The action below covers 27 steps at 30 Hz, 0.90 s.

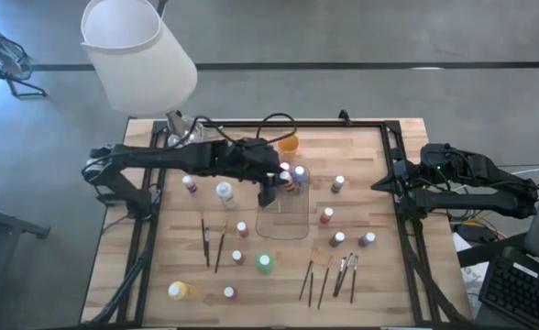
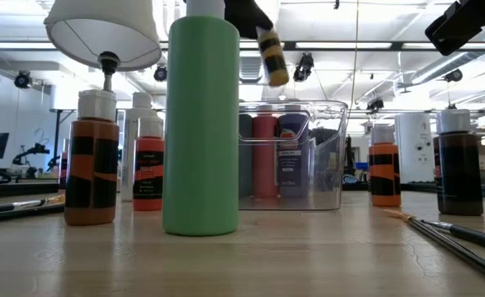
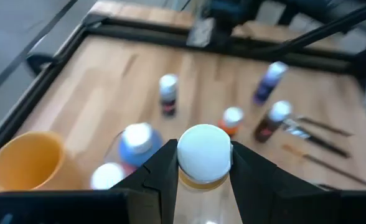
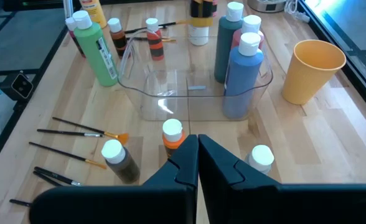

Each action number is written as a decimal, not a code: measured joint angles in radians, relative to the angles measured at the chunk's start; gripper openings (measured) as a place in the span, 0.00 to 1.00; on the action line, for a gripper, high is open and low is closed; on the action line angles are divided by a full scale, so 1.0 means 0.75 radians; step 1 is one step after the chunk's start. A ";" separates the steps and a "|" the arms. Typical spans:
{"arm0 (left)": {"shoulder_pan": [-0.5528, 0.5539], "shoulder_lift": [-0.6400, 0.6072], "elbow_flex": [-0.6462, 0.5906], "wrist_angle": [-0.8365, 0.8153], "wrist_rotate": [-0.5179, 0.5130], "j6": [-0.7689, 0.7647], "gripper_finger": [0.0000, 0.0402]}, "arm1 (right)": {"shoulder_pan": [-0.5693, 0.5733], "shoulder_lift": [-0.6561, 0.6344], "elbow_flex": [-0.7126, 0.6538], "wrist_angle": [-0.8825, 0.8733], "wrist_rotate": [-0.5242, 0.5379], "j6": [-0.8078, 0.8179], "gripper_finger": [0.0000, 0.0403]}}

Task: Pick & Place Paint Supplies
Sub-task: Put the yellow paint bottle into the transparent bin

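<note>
My left gripper (image 1: pixel 277 186) is shut on a small paint bottle (image 2: pixel 274 59) with a white cap and a yellow body with a black band. It holds the bottle in the air over the far end of the clear tray (image 1: pixel 283 225). Three bottles (image 4: pixel 242 68) stand upright inside the tray at that end. More paint bottles stand on the wood around the tray, among them a tall green one (image 1: pixel 265 264). Brushes (image 1: pixel 329 275) lie flat near the front. My right gripper (image 4: pixel 197 152) waits shut over the table's right edge. My left gripper pinches the bottle at its white cap (image 3: pixel 203 151), one finger (image 3: pixel 161 171) on each side of it. The fingers slant down from the table's left side. The bottle hangs tilted below them, its yellow bottom end (image 2: pixel 278 76) lowest, clear of the tray and the bottles in it.
An orange cup (image 1: pixel 289 143) stands just beyond the tray's far end. A white lamp shade (image 1: pixel 137 50) overhangs the far left corner. Three more brushes (image 1: pixel 210 240) lie left of the tray. Loose bottles (image 1: pixel 334 215) dot the wood right of the tray.
</note>
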 joint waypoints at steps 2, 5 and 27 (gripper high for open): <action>0.000 0.037 0.042 -0.059 -0.050 -0.007 0.31 | 0.000 0.000 0.000 0.001 0.000 0.000 0.02; 0.000 0.095 0.064 -0.089 -0.090 -0.027 0.31 | 0.000 0.000 0.000 0.001 0.000 0.000 0.02; -0.031 0.360 -0.056 0.117 -0.297 -0.169 0.31 | 0.000 0.000 0.000 0.002 0.000 0.000 0.02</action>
